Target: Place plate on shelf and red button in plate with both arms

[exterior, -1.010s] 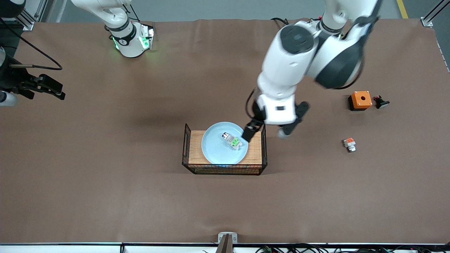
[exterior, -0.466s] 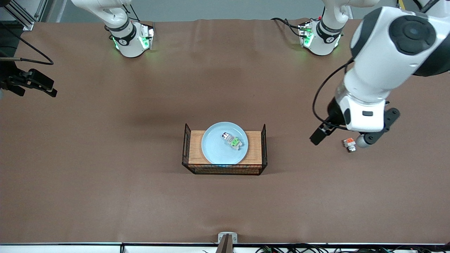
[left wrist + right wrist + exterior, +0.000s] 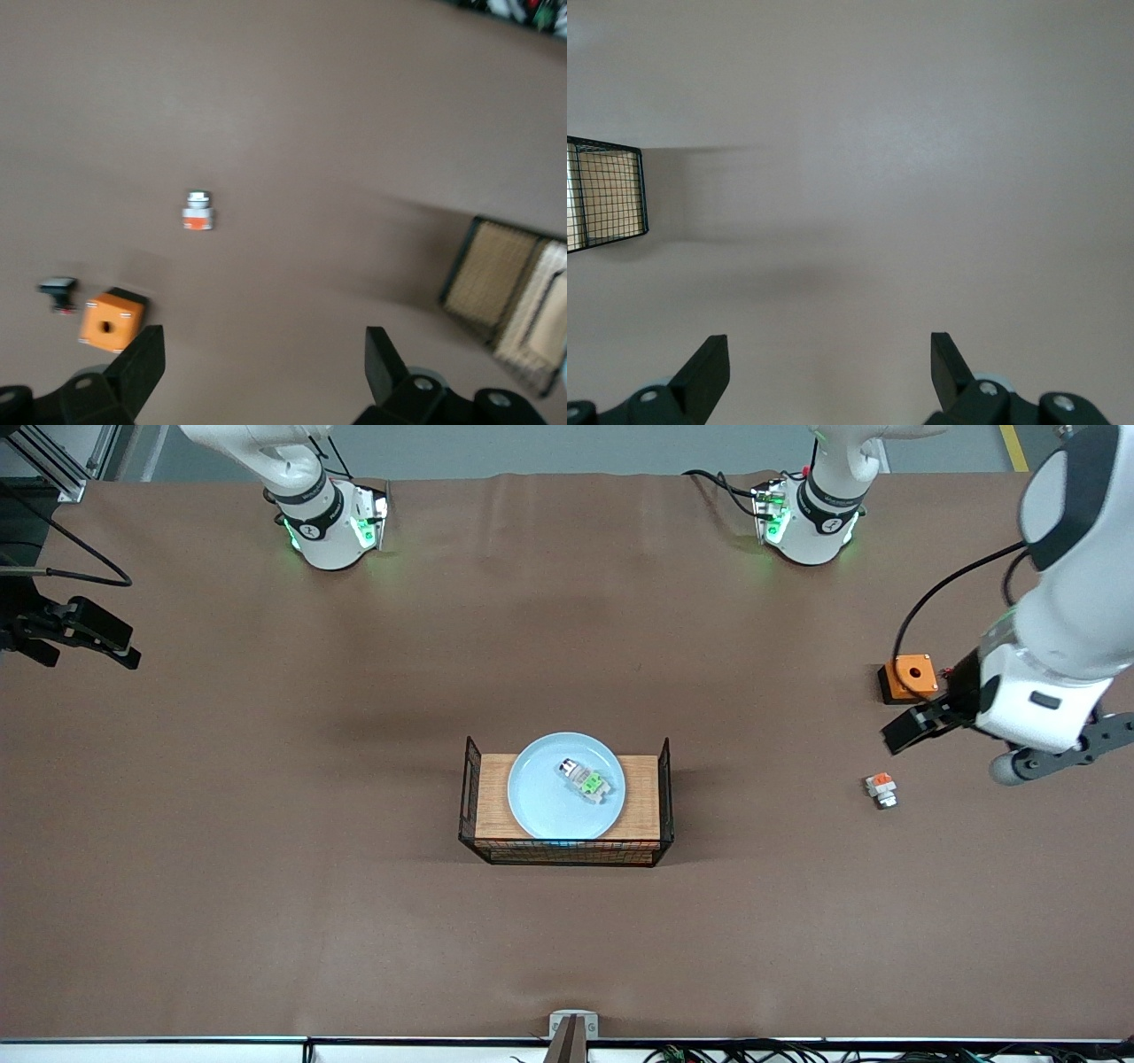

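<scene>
1. Pale-blue round shallow plate (image 3: 554, 797) with a raised rim: rests on the wooden board (image 3: 642, 797) inside a black wire basket (image 3: 567, 854), mid-surface.
2. Tiny white blocky switch part with a green patch and a red-and-dark end, the red button (image 3: 585, 779): lies on the plate, toward the left arm's end of it.
3. Left tool (image 3: 961, 746): up in the air over the brown surface (image 3: 354, 921) at the left arm's end, fingers spread wide, holding nothing.
4. Orange box with a round hole (image 3: 912, 676): on the surface, just beside the left tool as the front view shows it.
5. Small white part with an orange patch (image 3: 881, 789): nearer the front camera than the orange box.
6. Dark button with a pale cap (image 3: 58, 290): beside the orange box, seen in the left wrist view.
7. Right tool (image 3: 824, 372): fingers wide apart and empty, over bare surface at the right arm's end; the arm waits.
</scene>
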`<move>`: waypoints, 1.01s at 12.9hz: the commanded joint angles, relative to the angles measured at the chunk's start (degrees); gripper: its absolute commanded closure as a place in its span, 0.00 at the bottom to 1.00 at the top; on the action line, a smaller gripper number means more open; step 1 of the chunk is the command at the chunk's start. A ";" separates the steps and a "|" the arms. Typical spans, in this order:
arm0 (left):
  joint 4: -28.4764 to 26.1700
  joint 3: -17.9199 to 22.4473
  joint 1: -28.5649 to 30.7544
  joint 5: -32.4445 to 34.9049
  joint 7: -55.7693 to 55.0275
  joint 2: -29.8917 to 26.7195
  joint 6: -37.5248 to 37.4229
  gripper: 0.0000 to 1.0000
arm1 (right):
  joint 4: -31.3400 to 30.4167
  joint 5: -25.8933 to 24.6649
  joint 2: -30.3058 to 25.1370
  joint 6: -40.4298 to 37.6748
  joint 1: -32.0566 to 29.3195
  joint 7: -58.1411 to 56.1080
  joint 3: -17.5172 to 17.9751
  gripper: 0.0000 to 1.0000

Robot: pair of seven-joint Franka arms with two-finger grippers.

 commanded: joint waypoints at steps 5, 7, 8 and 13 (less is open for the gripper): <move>-4.14 -0.02 4.17 0.25 15.20 -6.24 -5.16 0.00 | 0.66 -1.11 -0.24 -0.68 -0.91 -0.42 0.77 0.00; -3.70 0.07 4.26 0.17 15.29 -6.59 -6.13 0.00 | 0.66 -1.11 -0.16 -0.68 -0.91 -0.42 0.77 0.00; -3.69 0.07 4.52 -0.01 15.46 -7.29 -6.22 0.00 | 0.66 -1.11 -0.24 -0.68 -0.91 -0.33 0.77 0.00; -3.78 1.29 3.31 -0.36 18.54 -8.88 -5.70 0.00 | 0.58 -1.03 -0.15 -0.68 -0.82 -0.33 0.77 0.00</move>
